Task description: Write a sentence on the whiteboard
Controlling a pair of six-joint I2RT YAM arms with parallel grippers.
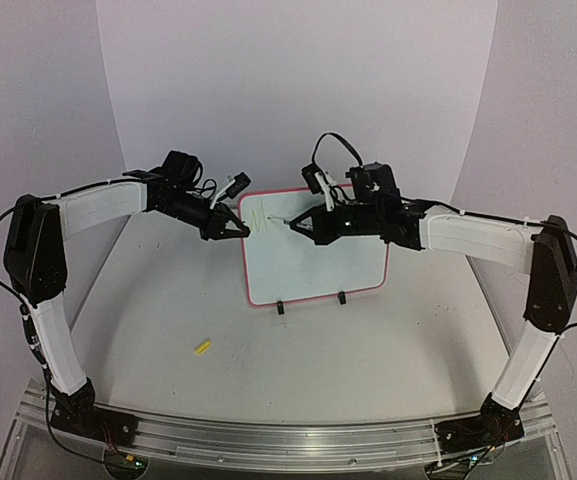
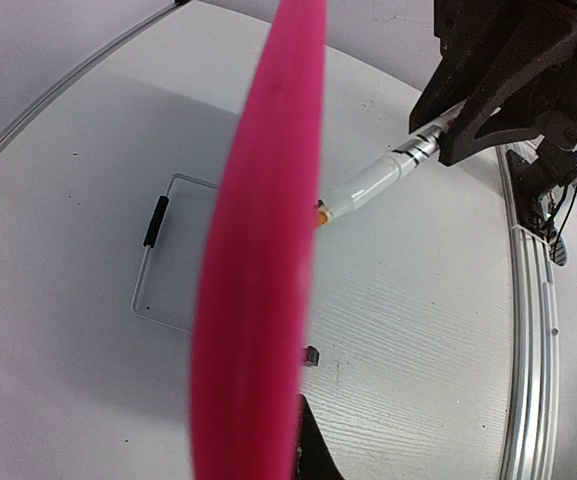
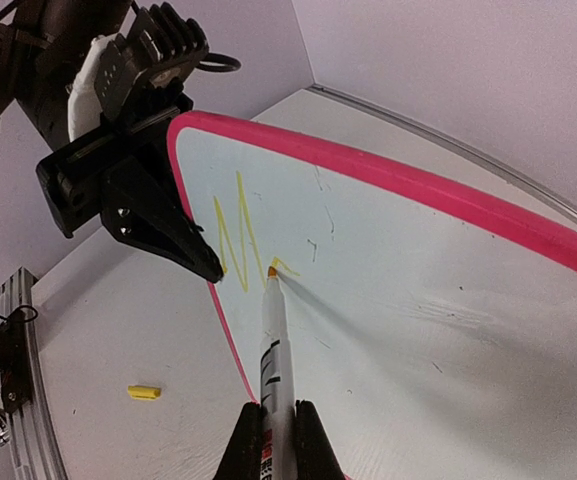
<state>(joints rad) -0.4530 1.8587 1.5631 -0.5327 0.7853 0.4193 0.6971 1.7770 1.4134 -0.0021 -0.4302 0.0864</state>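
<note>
The whiteboard [image 1: 318,262] with its pink-red frame stands tilted on two black feet at mid-table. My left gripper [image 1: 240,228] is shut on its upper left edge; in the left wrist view the blurred frame [image 2: 258,300] fills the space between my jaws. My right gripper [image 1: 306,224] is shut on a white marker [image 3: 273,350]. The marker's orange tip touches the board's upper left area. The sentence [image 3: 238,235] is a yellow zigzag and a short stroke beside the tip. The marker [image 2: 368,185] also shows in the left wrist view.
A small yellow marker cap [image 1: 203,347] lies on the table left of the board and nearer the arms; it also shows in the right wrist view [image 3: 144,392]. The table's metal rail [image 1: 288,440] runs along the near edge. Grey walls close the back and sides.
</note>
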